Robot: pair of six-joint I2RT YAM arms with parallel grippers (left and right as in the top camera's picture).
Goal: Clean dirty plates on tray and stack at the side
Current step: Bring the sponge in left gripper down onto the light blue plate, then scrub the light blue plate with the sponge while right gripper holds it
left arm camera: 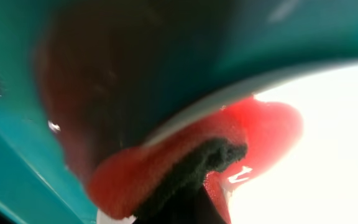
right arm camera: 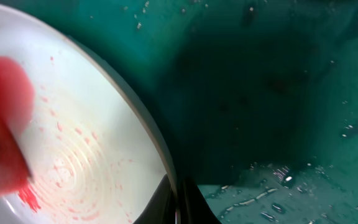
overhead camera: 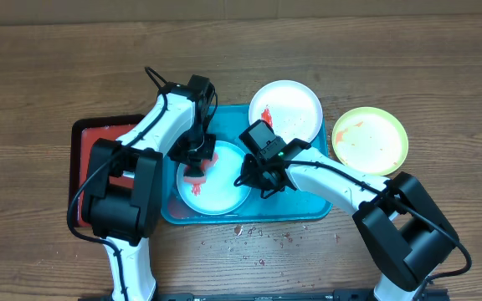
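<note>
Turquoise tray [overhead camera: 308, 205] sits mid-table, with a smaller red tray [overhead camera: 86, 134] against its left side. The light-blue plate [overhead camera: 224, 196] is on the tray's left half, with red sauce smeared on it. The white plate [overhead camera: 295, 104] overhangs the far right corner and has a red streak. The yellow-green plate [overhead camera: 375, 142] is off the tray, on the table to the right, faintly smeared. Nothing stacked yet.

Left gripper [overhead camera: 197, 163] is clamped on a red sponge [left arm camera: 260, 127], pressing it onto the light-blue plate. Right gripper [overhead camera: 249, 177] is pinched tight on that plate's right rim, steadying it.

Looks like mid-scrub. Suggest a firm rim pinch so the plate can't spin, sponge flat, and strokes across the centre where fine red rings show. Go gently: there are red specks [overhead camera: 249, 230] on the wood by the near edge.
</note>
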